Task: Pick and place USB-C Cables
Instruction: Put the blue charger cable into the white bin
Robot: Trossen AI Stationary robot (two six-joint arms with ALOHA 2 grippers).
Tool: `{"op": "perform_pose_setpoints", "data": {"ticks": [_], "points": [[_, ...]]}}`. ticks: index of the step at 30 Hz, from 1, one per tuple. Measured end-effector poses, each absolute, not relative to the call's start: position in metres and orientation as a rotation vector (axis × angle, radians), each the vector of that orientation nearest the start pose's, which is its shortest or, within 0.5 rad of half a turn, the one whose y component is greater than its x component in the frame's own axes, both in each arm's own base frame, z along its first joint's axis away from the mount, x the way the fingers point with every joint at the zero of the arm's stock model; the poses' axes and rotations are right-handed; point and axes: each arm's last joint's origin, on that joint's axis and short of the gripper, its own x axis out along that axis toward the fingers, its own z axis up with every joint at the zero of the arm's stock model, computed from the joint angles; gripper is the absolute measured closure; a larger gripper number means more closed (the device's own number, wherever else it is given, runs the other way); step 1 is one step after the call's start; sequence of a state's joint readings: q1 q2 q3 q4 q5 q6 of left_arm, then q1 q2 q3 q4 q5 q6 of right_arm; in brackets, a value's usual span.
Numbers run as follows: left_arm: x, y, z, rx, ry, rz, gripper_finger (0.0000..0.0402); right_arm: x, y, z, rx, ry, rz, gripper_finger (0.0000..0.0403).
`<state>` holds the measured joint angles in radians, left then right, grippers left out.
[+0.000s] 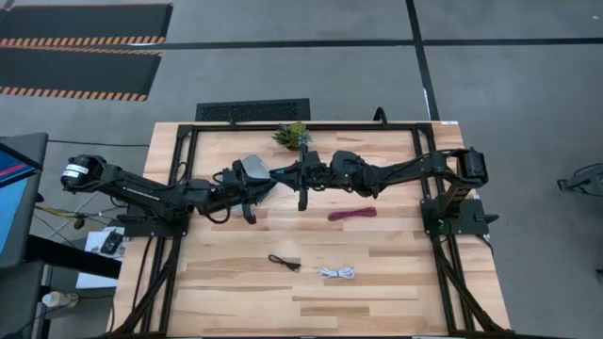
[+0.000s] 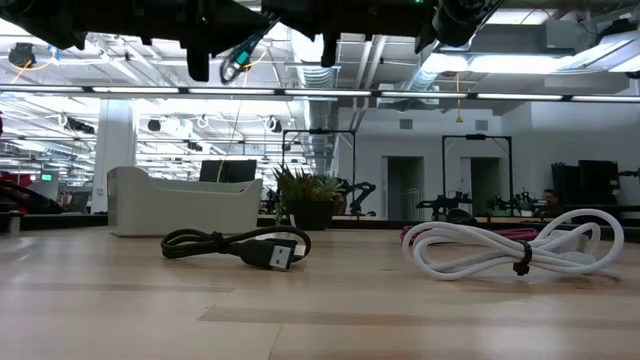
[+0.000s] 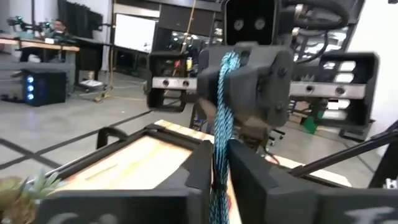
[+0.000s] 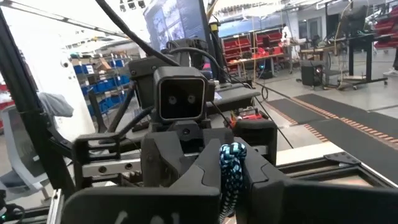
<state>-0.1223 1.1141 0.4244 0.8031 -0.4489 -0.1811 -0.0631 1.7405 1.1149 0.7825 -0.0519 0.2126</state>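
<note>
teal cable: blue-green, braided weave
black cable: glossy black
white cable: white, black tie
maroon cable: dark magenta
table: pale wood planks
plant: green

maroon cable mostly behind white cable

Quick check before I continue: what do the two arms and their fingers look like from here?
Both arms are matte black, jointed and boxy. The left arm has a white label at its elbow. Each wrist carries a square camera block with two lenses. The fingers are broad black slabs.
</note>
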Motion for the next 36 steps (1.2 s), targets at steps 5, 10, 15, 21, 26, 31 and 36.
{"op": "perform_pose_setpoints", "data": {"ticks": [5, 10, 15, 21, 26, 31, 36], "points": [[0.224, -0.014, 0.239, -0.229, -0.115, 0.33, 0.0284, 0.393, -0.024, 0.283, 0.203, -0.144, 0.002, 0.0385], [0.224, -0.014, 0.23, -0.273, -0.04, 0.347, 0.0224, 0.393, -0.035, 0.277, 0.187, -0.083, -0.03, 0.0385], [0.223, -0.012, 0.227, -0.309, -0.024, 0.398, 0.02, 0.391, -0.05, 0.278, 0.201, -0.089, -0.066, 0.0386], [0.222, -0.011, 0.226, -0.325, -0.012, 0.422, 0.0199, 0.386, -0.059, 0.281, 0.195, -0.052, -0.05, 0.0386], [0.225, -0.011, 0.24, -0.292, 0.052, 0.451, 0.0198, 0.373, -0.063, 0.297, 0.148, -0.029, -0.071, 0.0386], [0.217, -0.003, 0.285, -0.161, 0.221, 0.519, 0.0198, 0.352, -0.066, 0.317, 0.052, 0.03, -0.148, 0.0386], [0.195, 0.006, 0.335, -0.089, 0.259, 0.643, 0.0198, 0.338, -0.072, 0.334, 0.04, -0.019, -0.184, 0.0386]]}}
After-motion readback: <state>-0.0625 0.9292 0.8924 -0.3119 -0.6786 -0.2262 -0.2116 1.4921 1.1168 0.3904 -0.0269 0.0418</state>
